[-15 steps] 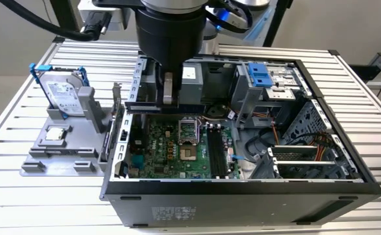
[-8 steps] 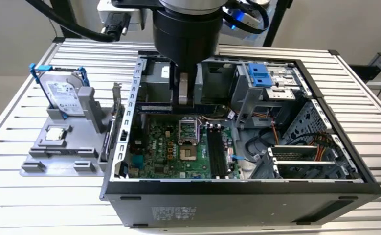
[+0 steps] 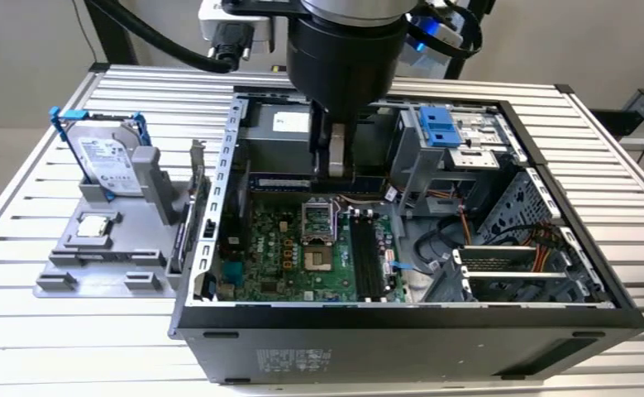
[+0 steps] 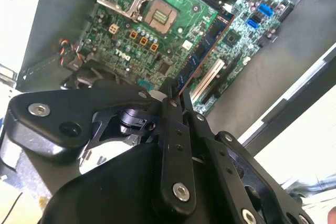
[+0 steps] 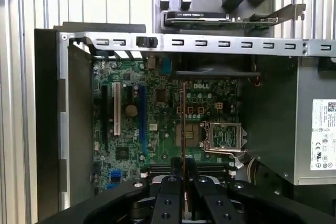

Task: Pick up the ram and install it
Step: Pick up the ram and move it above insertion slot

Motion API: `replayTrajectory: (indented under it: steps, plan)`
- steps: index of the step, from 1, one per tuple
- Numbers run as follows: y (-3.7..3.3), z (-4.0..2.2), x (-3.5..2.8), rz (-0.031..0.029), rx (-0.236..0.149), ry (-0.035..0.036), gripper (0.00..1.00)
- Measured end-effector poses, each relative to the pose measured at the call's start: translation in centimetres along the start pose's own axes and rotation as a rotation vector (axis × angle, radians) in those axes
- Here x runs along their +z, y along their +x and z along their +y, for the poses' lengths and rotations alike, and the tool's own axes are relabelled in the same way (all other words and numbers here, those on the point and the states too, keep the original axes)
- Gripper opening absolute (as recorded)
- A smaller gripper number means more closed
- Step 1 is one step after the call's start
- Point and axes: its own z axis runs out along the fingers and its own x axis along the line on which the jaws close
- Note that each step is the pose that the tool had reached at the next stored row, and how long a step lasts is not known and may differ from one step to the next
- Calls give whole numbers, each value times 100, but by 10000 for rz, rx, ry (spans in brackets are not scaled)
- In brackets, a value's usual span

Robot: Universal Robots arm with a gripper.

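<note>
One claw points down inside the case, gripping the ram.

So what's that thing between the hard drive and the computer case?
A circuit card standing on edge on the grey holder, between hard drive and computer case, in the exterior view.

Open computer case, hard drive, processor chip, slatted table

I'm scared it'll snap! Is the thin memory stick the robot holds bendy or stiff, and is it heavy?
Probably stiff: the memory stick juts straight from the jaws, no droop. Likely light, since it looks very thin edge-on. Probably fragile too, being a thin bare board.
</note>
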Motion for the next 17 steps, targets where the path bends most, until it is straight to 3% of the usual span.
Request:
replayTrajectory:
  steps: [17]
  plan:
    - [-8,-376,-9,0,0,0,0]
